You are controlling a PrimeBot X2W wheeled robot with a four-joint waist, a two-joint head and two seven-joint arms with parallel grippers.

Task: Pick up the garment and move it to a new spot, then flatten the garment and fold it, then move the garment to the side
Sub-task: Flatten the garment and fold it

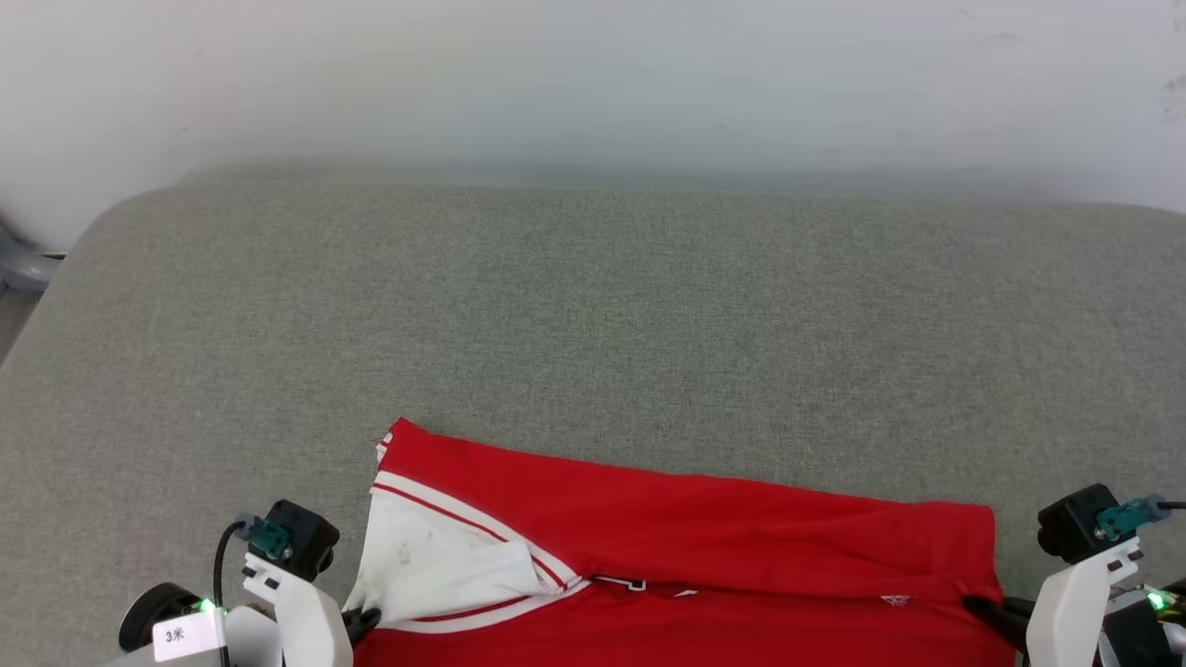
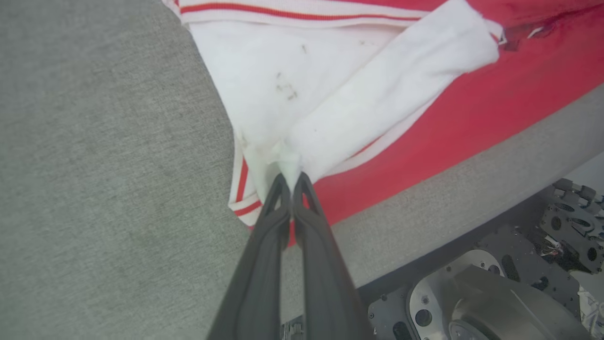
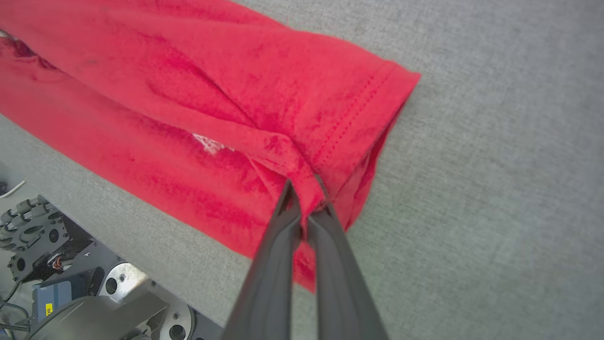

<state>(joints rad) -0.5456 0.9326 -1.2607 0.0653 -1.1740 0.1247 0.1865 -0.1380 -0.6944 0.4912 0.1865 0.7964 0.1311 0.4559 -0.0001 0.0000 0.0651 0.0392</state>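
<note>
Head view has the garment (image 1: pixel 686 547) lying as a long red band across the lower middle of the frame, on the grey fabric surface (image 1: pixel 593 306), with its near edge running off the bottom. A white sleeve (image 1: pixel 435 565) with red-and-white trim sits at the band's left end, and the stitched hem (image 1: pixel 990 547) forms its right end. The left gripper (image 1: pixel 364 619) comes in from the lower left corner, its pale forearm angled up and inward, and its dark tips meet the sleeve's lower edge. The right gripper (image 1: pixel 980 609) enters from the lower right corner in a mirrored pose, forearm leaning inward and fingers pointing left onto the hem corner. In the left wrist view, that arm's two fingers rise from the bottom centre and are pressed together on a pinch of white sleeve cloth bunched between their tips. The sleeve fans out toward the top of the frame, with red cloth to its right. In the right wrist view, the fingers are clamped on a gathered fold of red cloth just beside the hem at mid-frame, and creases run up and left from the grip. The robot's metal base (image 3: pixel 94 302) shows at the lower left, beyond the surface's edge.
</note>
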